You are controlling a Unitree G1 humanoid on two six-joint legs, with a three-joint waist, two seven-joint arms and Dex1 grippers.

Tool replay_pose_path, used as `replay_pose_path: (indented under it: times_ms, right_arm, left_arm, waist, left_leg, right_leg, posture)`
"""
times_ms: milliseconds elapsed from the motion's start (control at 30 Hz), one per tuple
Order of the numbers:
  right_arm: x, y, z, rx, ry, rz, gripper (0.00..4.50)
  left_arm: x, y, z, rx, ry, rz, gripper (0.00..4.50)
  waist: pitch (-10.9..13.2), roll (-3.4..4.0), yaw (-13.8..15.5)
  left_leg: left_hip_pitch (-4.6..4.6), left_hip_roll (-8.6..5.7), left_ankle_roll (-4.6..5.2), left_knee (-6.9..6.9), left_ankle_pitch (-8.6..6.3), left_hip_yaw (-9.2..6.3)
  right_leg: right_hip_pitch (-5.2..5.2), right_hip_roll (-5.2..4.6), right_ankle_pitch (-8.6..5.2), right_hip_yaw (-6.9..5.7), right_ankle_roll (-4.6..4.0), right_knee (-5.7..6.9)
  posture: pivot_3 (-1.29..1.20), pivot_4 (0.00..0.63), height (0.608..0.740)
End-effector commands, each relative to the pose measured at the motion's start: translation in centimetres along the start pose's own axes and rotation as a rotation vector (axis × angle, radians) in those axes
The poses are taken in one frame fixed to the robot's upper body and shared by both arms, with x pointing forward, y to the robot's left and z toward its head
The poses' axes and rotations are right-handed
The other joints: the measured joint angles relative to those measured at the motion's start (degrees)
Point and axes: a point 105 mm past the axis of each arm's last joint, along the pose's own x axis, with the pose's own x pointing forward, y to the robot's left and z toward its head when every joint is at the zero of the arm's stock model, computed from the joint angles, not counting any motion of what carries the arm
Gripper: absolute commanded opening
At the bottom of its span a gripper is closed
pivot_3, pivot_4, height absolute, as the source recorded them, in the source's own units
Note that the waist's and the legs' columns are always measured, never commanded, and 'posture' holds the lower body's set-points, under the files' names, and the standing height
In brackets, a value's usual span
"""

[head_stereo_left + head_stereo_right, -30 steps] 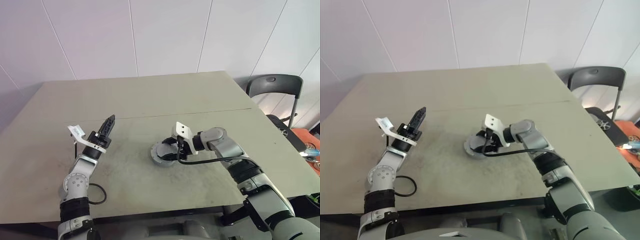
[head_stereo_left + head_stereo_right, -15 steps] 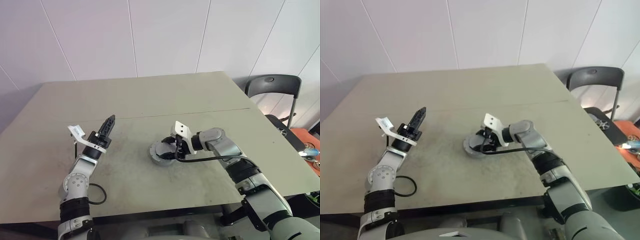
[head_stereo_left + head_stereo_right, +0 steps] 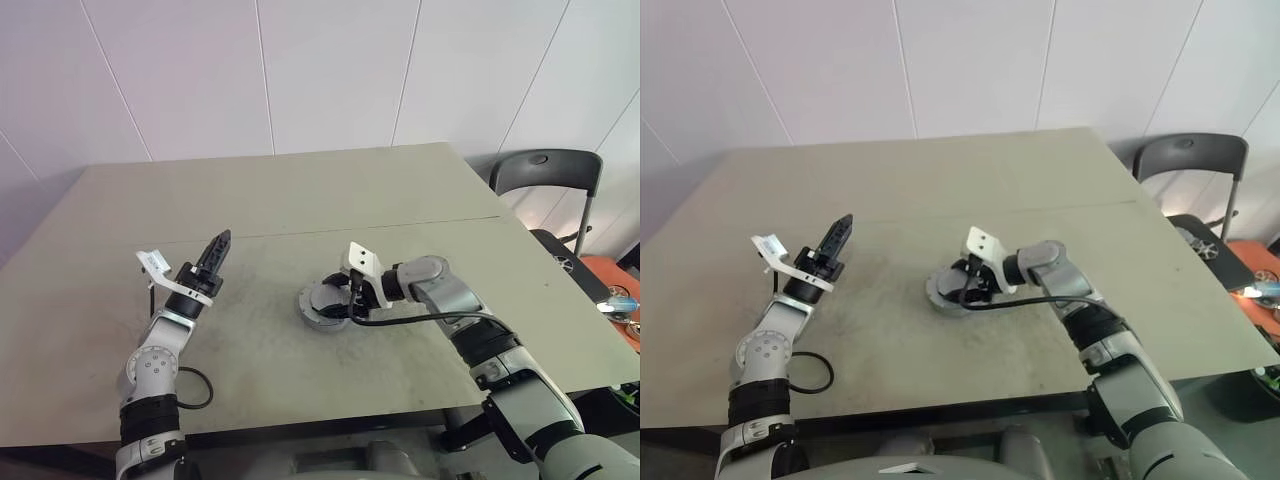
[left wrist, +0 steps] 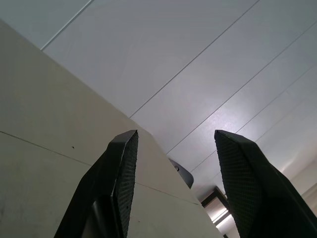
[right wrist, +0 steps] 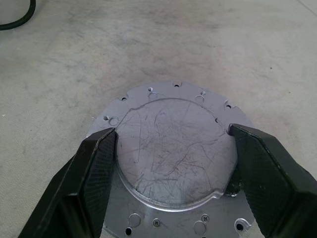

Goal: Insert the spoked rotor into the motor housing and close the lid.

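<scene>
lid — between right hand fingers

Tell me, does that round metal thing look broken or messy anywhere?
The grey metal lid looks worn: its raised centre is covered in fine scratches, though I see no cracks or dents. It lies flat on the table, with the right gripper straddling its raised centre, one finger on each side. Nothing is spilled.
</scene>
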Motion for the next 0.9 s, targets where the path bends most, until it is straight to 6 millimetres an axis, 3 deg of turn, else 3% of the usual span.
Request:
replay_pose_path:
  times_ms: [33, 233, 400, 900]
  right_arm:
    - [-0.8, -1.6, -3.8, 0.062, 0.158, -0.118, 3.23]
    - [-0.8, -1.1, -4.7, 0.071, 0.190, -0.099, 3.23]
    - [-0.8, -1.7, -5.1, 0.078, 0.215, -0.134, 3.23]
    - [-1.6, -3.1, -5.0, 0.075, 0.213, -0.192, 3.23]
  left_arm:
    - [0.5, -0.7, 0.4, 0.016, -0.007, -0.035, 2.61]
    - [0.4, -0.8, 0.2, 0.023, 0.005, -0.039, 2.61]
    - [0.4, -0.8, 0.1, 0.026, 0.013, -0.040, 2.61]
    - [0.1, -0.8, 0.1, 0.028, 0.015, -0.031, 2.61]
  waist:
    - [0.00, 0.00, -0.04]
    - [0.03, 0.03, 0.06]
    - [0.08, 0.05, -0.03]
    - [0.10, 0.06, -0.01]
  left_leg:
    - [0.01, 0.01, -0.03, 0.00, 0.02, 0.00]
    - [0.23, 0.04, -0.16, 0.01, 0.14, -0.01]
    - [0.92, 0.05, -0.12, -0.06, 0.10, -0.01]
    - [1.00, 0.07, -0.15, -0.05, 0.10, -0.01]
  right_leg:
    - [0.00, 0.01, 0.02, 0.00, -0.03, 0.01]
    - [0.29, 0.06, -0.05, -0.02, 0.05, -0.01]
    - [0.95, 0.05, -0.23, -0.02, 0.00, -0.12]
    - [1.02, 0.04, -0.24, -0.02, 0.00, -0.09]
  posture:
    - [0.00, 0.000, 0.740]
    - [0.00, 0.000, 0.740]
    - [0.00, 0.000, 0.740]
    - [0.00, 0.000, 0.740]
